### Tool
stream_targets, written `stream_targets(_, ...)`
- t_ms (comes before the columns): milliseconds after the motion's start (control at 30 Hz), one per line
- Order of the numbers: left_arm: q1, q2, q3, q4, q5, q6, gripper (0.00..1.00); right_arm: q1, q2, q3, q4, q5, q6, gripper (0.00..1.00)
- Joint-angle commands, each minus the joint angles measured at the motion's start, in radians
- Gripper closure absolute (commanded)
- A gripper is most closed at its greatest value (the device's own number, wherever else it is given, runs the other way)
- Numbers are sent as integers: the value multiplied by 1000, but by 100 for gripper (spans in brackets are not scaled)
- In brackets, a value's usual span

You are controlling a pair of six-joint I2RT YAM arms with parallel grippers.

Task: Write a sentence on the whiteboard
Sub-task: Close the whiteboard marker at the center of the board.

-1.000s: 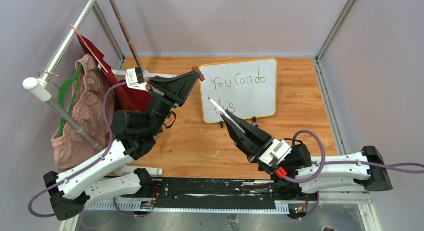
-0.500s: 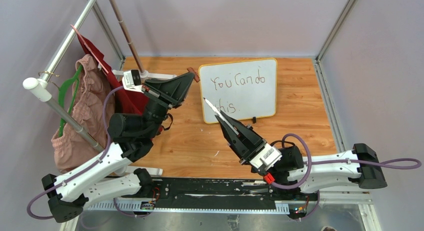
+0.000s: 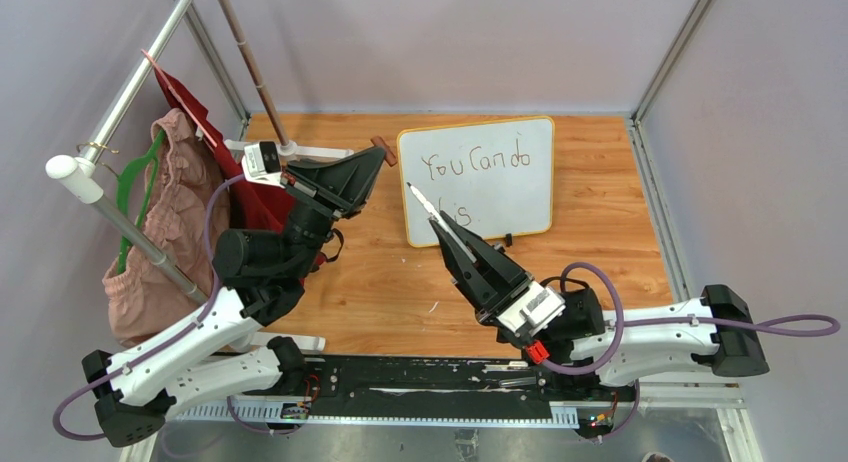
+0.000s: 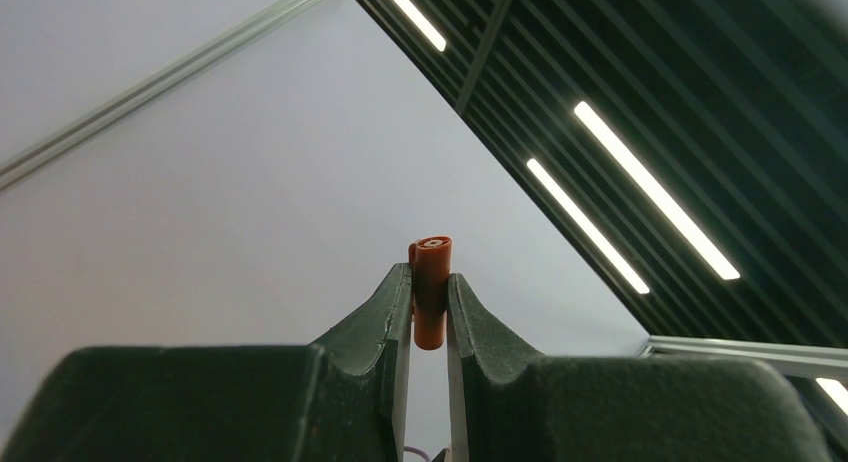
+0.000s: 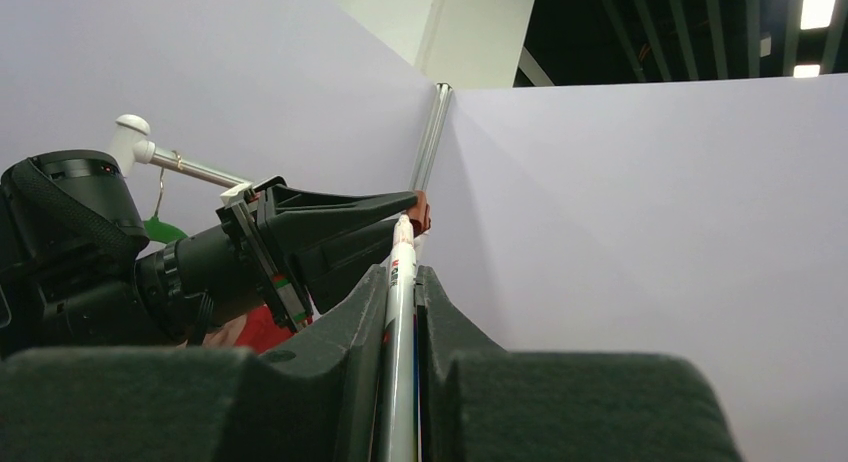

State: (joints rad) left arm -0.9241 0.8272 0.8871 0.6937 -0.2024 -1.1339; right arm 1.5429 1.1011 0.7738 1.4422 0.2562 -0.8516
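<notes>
The whiteboard (image 3: 520,182) with its yellow-orange rim stands at the back middle of the wooden table. The sentence (image 3: 475,165) reads "You Can do" on top and "this." below, its second line partly hidden by the pen. My right gripper (image 3: 440,227) is shut on a white marker pen (image 3: 425,208), lifted off the board, tip pointing up-left; the pen shows in the right wrist view (image 5: 400,312). My left gripper (image 3: 377,154) is shut on the small red-brown pen cap (image 4: 431,287), held in the air left of the board.
A metal clothes rack (image 3: 120,102) with a pink garment (image 3: 165,222), red cloth and a green hanger stands at the left. Pale walls close the cell on three sides. A black rail (image 3: 420,377) runs along the near edge.
My right gripper stayed nearly in place with the pen. My left gripper with the cap moved a little left, away from the board's corner.
</notes>
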Motion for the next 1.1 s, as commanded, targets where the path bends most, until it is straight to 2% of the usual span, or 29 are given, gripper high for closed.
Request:
stream_targets(0, 7, -21, -13, 17, 6, 2, 100, 13, 9, 42, 69, 15, -9, 100)
stream_targets(1067, 7, -36, -20, 18, 38, -8, 100, 10, 58, 90, 37, 67, -9, 100)
